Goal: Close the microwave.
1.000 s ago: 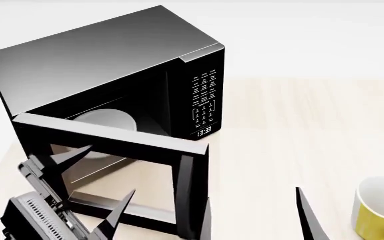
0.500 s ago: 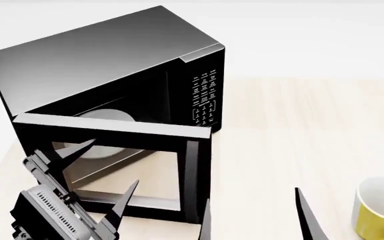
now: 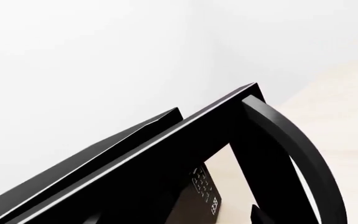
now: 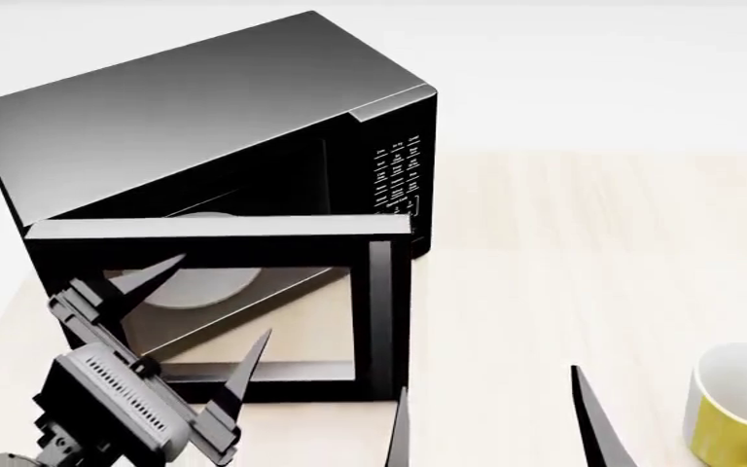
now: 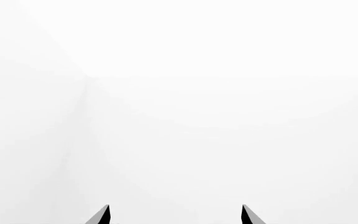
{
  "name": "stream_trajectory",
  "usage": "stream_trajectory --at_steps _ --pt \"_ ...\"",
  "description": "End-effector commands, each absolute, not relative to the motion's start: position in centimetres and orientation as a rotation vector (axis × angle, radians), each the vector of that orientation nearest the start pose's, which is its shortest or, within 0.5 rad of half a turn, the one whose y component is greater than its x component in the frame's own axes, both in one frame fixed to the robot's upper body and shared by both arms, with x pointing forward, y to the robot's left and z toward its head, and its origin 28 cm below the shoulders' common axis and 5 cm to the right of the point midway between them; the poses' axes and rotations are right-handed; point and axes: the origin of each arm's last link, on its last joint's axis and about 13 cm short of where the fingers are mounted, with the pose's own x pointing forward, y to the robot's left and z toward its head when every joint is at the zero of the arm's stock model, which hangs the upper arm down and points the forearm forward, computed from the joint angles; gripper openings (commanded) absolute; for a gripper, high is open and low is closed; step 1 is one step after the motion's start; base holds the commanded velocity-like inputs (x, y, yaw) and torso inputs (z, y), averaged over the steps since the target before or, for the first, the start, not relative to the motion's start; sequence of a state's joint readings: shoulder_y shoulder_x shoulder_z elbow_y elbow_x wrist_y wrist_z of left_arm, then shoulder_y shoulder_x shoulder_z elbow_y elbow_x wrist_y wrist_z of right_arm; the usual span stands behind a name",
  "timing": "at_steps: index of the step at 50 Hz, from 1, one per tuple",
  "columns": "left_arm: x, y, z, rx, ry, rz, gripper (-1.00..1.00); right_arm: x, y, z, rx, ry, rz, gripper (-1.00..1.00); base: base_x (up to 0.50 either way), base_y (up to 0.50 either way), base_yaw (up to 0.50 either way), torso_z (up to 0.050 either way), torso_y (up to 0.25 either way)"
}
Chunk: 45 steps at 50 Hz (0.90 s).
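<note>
The black microwave (image 4: 218, 107) with its grey top stands at the left of the table, keypad (image 4: 397, 190) facing right. Its glass door (image 4: 218, 241) is partly open and angled across the opening, with the white turntable plate (image 4: 211, 289) showing through the window. My left gripper (image 4: 218, 300) is open, its fingertips against the outside of the door glass. In the left wrist view the door's black edges cross the frame. My right gripper (image 4: 488, 381) hangs open and empty to the right of the door; it (image 5: 175, 210) faces only white.
A yellow mug (image 4: 737, 404) with a white inside stands at the front right of the light wooden table (image 4: 582, 243). A white wall lies behind the microwave.
The door has swung further toward the microwave's front. My left gripper has moved up and forward along with it. The right gripper has barely moved.
</note>
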State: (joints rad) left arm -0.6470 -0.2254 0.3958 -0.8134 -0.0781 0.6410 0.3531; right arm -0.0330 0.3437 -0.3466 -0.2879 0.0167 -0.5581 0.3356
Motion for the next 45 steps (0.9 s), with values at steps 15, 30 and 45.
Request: stream_trajectory --at_steps 15,30,45 --pt "35.1 23.6 6.0 0.339 -0.374 -0.491 1.0 18.6 -8.9 9.2 -0.034 -0.744 0.147 1.0 0.0 0.0 0.0 0.0 0.0" --pt "35.6 23.4 6.0 0.338 -0.38 -0.449 1.0 18.5 -8.9 9.1 -0.036 -0.741 0.153 1.0 0.0 0.0 0.0 0.0 0.0" --pt "36.2 23.4 6.0 0.333 -0.378 -0.394 1.0 18.5 -8.9 9.1 -0.036 -0.739 0.153 1.0 0.0 0.0 0.0 0.0 0.0"
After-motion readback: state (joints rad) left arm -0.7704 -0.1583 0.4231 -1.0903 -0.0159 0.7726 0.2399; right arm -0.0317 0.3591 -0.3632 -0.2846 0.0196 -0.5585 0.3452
